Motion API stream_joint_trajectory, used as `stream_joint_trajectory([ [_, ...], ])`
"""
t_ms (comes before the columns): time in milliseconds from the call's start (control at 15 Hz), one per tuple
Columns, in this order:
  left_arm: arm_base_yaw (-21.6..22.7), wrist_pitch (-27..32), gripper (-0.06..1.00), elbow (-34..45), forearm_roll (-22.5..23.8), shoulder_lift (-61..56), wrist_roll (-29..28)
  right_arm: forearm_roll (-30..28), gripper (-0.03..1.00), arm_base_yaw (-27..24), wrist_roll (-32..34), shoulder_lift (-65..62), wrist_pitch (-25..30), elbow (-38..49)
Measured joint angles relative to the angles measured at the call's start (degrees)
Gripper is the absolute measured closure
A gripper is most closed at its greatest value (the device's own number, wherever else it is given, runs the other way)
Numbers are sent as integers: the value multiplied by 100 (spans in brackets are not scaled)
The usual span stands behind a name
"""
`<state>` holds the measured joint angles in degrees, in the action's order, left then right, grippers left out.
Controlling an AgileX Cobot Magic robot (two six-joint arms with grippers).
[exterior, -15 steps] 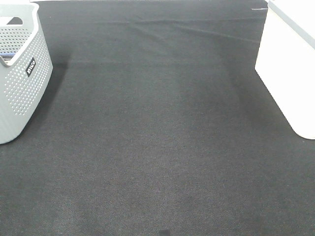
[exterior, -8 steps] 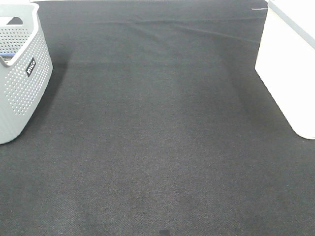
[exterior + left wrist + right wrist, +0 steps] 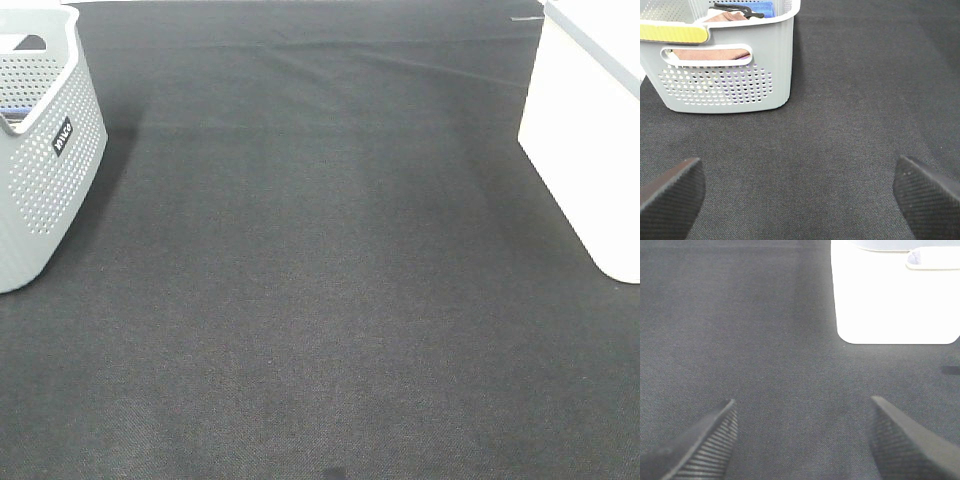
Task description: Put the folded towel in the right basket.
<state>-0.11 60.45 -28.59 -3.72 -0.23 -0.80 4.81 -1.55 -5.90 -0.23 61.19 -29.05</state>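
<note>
Nothing has shifted on the dark cloth (image 3: 330,300) over the last second: from the high camera the grey perforated basket (image 3: 45,160) on the left and the white basket (image 3: 585,150) on the right sit exactly where they were, and neither arm has come into that view. To my eye that means the job has not really begun.

Both claws hang over bare cloth, each seen only by its own wrist camera. The left gripper (image 3: 800,192) has its jaws spread wide with nothing between them, and the grey basket stands ahead of it. The right gripper (image 3: 802,440) is only partly open and empty-handed, facing the white basket's smooth wall.

No towel lies out on the cloth. Through the grey basket's handle slot and over its rim the left wrist camera shows a brownish folded cloth (image 3: 710,53), with something blue (image 3: 761,8) and a dark strap-like thing (image 3: 737,10) further back. The brownish one is probably the folded towel, though I cannot be sure which piece is meant.

If so, the towel is on the wrong side entirely, and the left arm would likely have to lift it out before it can travel across to the white basket.
</note>
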Motion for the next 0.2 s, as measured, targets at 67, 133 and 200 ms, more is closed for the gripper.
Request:
stream_joint_trajectory([
  [67, 0, 0, -2, 0, 0, 0, 0, 0, 28, 0, 0, -11, 0, 6],
  [133, 0, 0, -2, 0, 0, 0, 0, 6, 28, 0, 0, -11, 0, 6],
  [200, 0, 0, -2, 0, 0, 0, 0, 11, 28, 0, 0, -17, 0, 6],
])
